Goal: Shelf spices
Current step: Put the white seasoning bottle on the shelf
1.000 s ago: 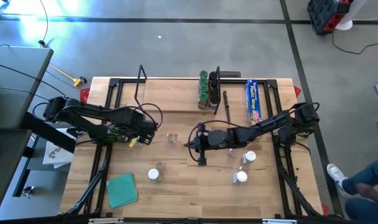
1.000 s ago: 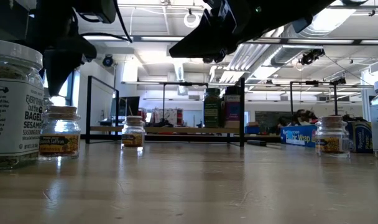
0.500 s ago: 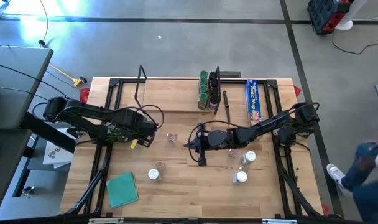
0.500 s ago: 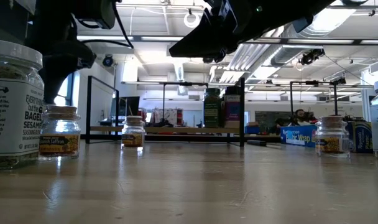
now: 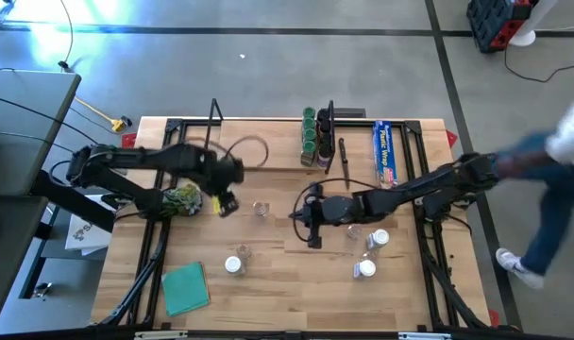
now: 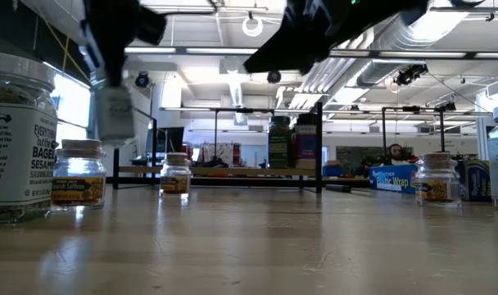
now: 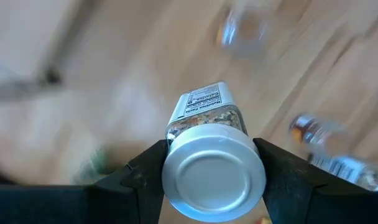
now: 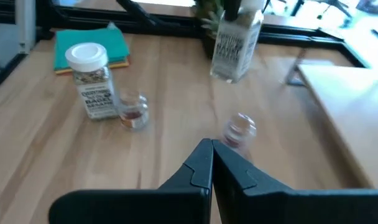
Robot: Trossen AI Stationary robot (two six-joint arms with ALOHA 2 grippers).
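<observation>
My left gripper (image 5: pixel 222 196) hangs over the table's left middle, shut on a clear spice jar (image 7: pixel 209 118) with a silvery lid; the low view shows the jar (image 6: pixel 114 113) in the air. My right gripper (image 5: pixel 302 219) hovers shut near the table's centre and holds nothing. The shelf (image 5: pixel 264 147), a light board with black wire frames, lies at the far edge and several green- and dark-lidded spices (image 5: pixel 310 137) stand on its right end. Loose jars stand upright on the table (image 5: pixel 261 209), (image 5: pixel 233 265), (image 5: pixel 379 238), (image 5: pixel 365 269). My left gripper pinches the jar's top end, at the sides of its round lid (image 7: pixel 170 171), between its two fingers (image 7: pixel 138 180). The fingers come from above, pointing down. The jar hangs below them, nearly upright and clear of the table.
A green leafy bunch (image 5: pixel 181 198) lies under the left arm and a green notebook (image 5: pixel 185 288) at the near left. A blue wrap box (image 5: pixel 385 151) lies right of the shelf. A person (image 5: pixel 551 179) moves past the table's right side.
My left gripper has risen, gone toward the far edge and a little right, and rolled about its own axis. The jar it holds now hangs in the air above the table. The person at the right has walked along the table's side.
</observation>
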